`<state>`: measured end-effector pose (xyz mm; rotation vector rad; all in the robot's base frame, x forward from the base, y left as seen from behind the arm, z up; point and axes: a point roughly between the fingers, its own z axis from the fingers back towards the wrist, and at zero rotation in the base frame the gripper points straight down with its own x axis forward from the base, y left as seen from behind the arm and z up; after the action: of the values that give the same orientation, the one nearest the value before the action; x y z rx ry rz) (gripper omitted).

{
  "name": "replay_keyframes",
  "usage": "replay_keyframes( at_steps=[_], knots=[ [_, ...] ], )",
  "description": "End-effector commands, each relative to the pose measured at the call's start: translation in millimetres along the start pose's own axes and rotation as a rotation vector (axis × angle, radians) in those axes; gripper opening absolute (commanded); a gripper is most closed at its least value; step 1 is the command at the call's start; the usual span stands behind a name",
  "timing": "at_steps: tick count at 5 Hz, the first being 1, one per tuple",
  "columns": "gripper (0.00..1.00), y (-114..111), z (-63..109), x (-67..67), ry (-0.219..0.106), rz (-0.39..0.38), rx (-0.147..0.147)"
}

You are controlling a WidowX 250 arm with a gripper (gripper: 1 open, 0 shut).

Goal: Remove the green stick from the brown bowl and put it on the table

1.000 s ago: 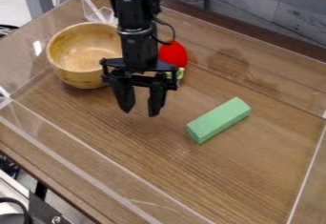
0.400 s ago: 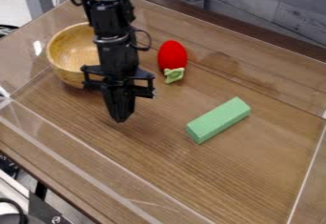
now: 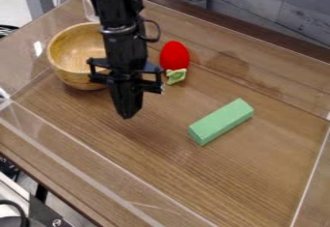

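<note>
The green stick (image 3: pixel 221 122) lies flat on the table (image 3: pixel 154 173), right of centre, slanting up toward the right. The brown bowl (image 3: pixel 83 54) stands at the back left, and its visible inside holds nothing. My gripper (image 3: pixel 129 111) hangs from the black arm between the bowl and the stick, pointing steeply down just above the wood. Its fingers are pressed together with nothing in them. It is well apart from the stick, a short way to its left.
A red strawberry toy (image 3: pixel 173 56) with a small green leaf sits just behind and right of the gripper, near the bowl. Low clear acrylic walls (image 3: pixel 26 120) edge the table on all sides.
The gripper was open a second ago and has shut on nothing. The arm shifted left toward the bowl, then came slightly back to the right.
</note>
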<state>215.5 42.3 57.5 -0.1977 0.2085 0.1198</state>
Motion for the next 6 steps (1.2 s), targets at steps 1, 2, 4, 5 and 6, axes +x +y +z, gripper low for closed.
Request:
replay_keyframes(
  at_steps=[1,2,4,5,6],
  knots=[
    [0.00,-2.0,5.8,-3.8,-0.054,0.011,-0.001],
    [0.00,-7.4,4.1,-3.0,-0.048,-0.021,0.002],
    [0.00,-8.2,-1.4,-0.3,-0.050,0.023,-0.013],
    [0.00,-3.7,-5.0,1.5,-0.056,0.095,-0.028],
    [0.00,-1.8,-6.1,-2.6,-0.051,0.094,-0.024]
  ],
)
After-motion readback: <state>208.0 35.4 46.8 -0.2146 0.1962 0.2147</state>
